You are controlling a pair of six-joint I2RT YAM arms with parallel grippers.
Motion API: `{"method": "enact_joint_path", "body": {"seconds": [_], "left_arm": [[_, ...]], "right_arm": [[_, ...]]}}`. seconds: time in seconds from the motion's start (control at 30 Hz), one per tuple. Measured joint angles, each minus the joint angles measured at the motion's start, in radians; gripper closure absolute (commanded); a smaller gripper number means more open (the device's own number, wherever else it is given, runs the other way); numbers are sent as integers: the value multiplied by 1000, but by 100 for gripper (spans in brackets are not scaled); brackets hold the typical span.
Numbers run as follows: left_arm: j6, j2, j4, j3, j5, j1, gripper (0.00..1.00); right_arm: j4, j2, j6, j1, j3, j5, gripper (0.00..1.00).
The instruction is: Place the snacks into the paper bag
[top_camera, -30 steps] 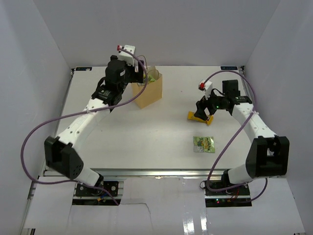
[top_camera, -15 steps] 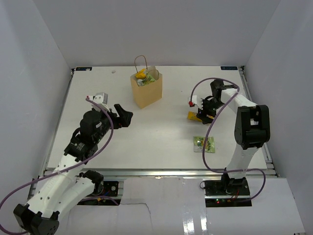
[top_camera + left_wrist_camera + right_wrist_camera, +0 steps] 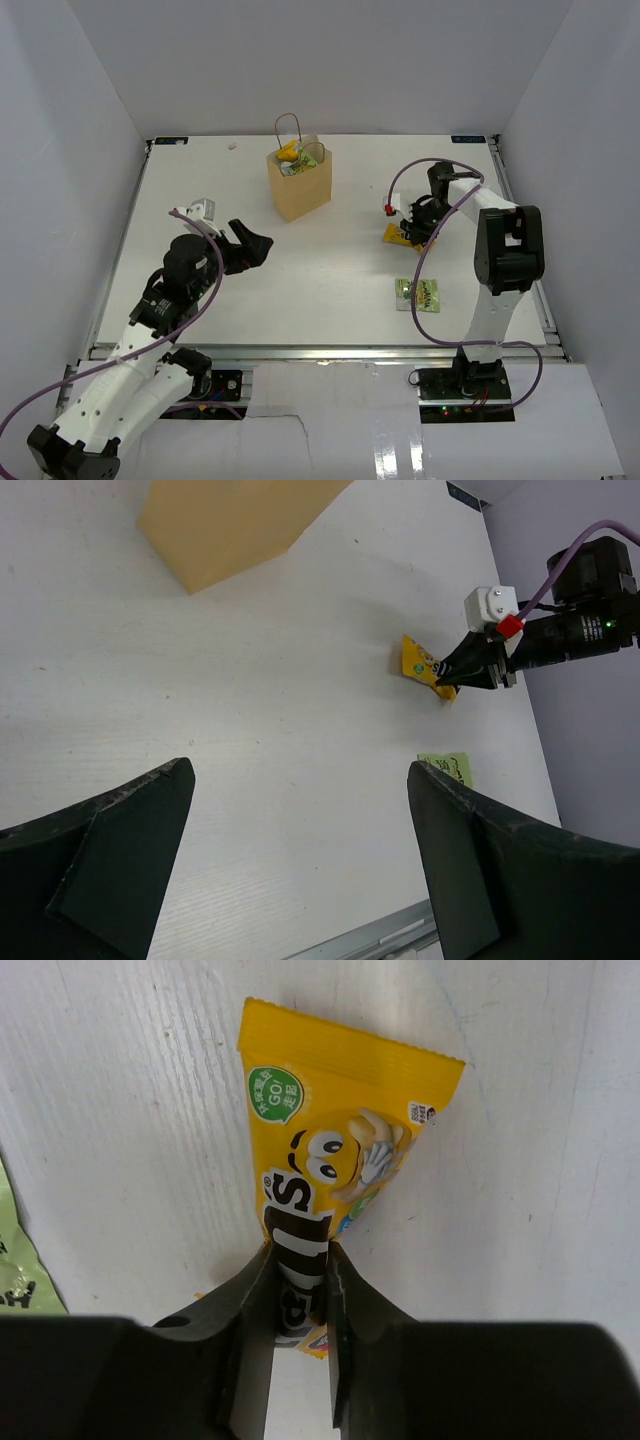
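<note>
Since I judge the yellow packet (image 3: 340, 1110) light, slick foil, my right gripper (image 3: 298, 1290) pinches its end, while the left gripper (image 3: 300, 775) gapes empty.

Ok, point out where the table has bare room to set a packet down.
Bare: the wide middle of the table, bordered by the paper bag, the open left gripper and the yellow packet; also the far strip behind the bag. Crowded: the right side, where the right gripper pinches the yellow packet with the green packet just nearer.
</note>
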Motion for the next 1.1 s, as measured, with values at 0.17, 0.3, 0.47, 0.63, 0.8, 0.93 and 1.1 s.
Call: {"method": "enact_joint_path", "body": {"seconds": [0.17,0.3,0.47,0.63,0.8,0.93,1.1], "left_arm": [[-13,17,1,-1,9,0,2],[-15,20,5,-16,18,0,2],[-15,21,6,-33,26,0,2],[-15,21,8,-34,28,0,2],[-21,1,9,-42,28,0,2],[-38,-27,8,-64,46,0,2],[-55,-44,5,-68,76,0,2]], "right_arm": [[-5,-45,22,-2,-27,-53,83],[-34,-135,32,6,-34,-137,84],[-49,-234,101,76,82,-226,87],[47,-213,256,198,382,-243,87],[242,-89,426,310,763,-200,86],[415,-32,507,374,842,-156,86],[548,50,608,393,840,-137,83]]}}
